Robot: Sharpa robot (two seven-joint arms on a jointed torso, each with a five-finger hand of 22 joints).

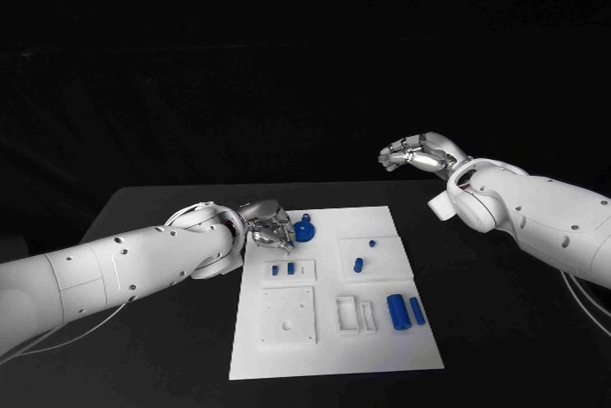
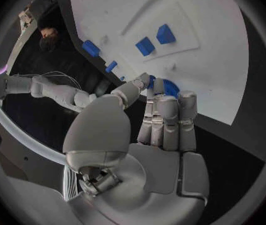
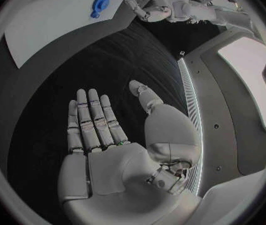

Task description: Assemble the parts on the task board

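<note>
Two hands at the bench: my left hand (image 1: pixel 265 229) pinches a small blue piece beside the round blue part (image 1: pixel 305 229) at the task board's (image 1: pixel 382 355) far edge; my right hand (image 1: pixel 420 154) hovers empty, fingers apart. Seating it squarely should need slow, straight pressure.

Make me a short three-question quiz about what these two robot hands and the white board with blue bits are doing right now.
1. True or false: the right hand is holding a blue part.
2. Which hand is at the round blue part at the far end of the task board? A) left hand B) right hand C) both
3. Fill in: the two long blue cylinders lie on the board's ____ side, near or far from the robot?

Key
1. False: it is lifted off to the side of the board, fingers apart, with nothing in it.
2. A: its fingers are at that part.
3. Near.
</note>
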